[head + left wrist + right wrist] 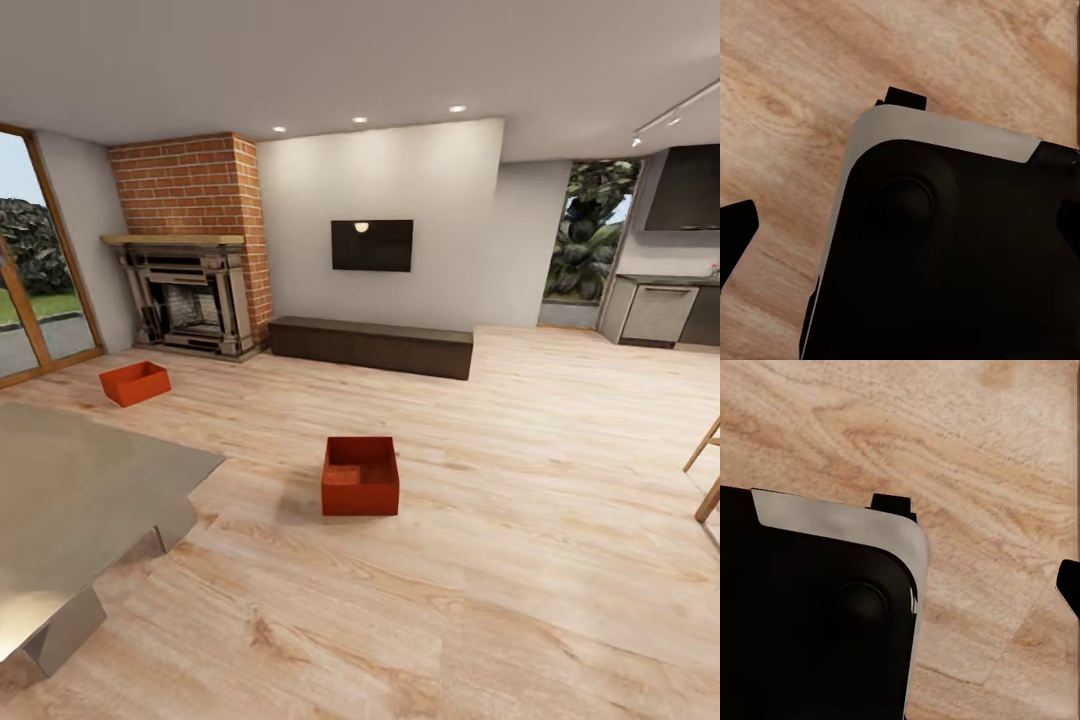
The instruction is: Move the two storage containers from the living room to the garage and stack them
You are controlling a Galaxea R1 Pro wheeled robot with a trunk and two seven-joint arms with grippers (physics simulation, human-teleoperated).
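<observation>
Two storage containers, red-orange, open-topped, both standing upright on the light wood-plank floor (520, 560) of the living room, well apart from each other.

Item 1: near container (360, 475), out in the open middle of the floor, square to the head view, interior visible with a lighter patch on its bottom. Nothing touches it.

Item 2: far container (134, 383), turned at an angle, near the brick fireplace (190, 300) and near the glazed door with wooden frame (40, 280) on that side of the room.

Item 3: long dark low cabinet (372, 346) against the white wall, directly under a wall-mounted black screen (372, 245).

Item 4: grey low table (70, 510), its corner jutting toward the near container but apart from it.

Item 5: kitchen units (665, 312) in the far corner beyond the wood floor; pale wooden legs (706, 470) at the view's edge.

Item 6: robot base, black body with light grey rim (945, 135), seen from the left wrist camera over wood planks; same black-and-grey body (832, 521) from the right wrist camera.

Item 7: grippers. Dark finger tip (735, 232) at the left wrist view's margin, another dark tip (1069, 585) at the right wrist view's margin; whether either pair is spread or pressed together cannot be told.
</observation>
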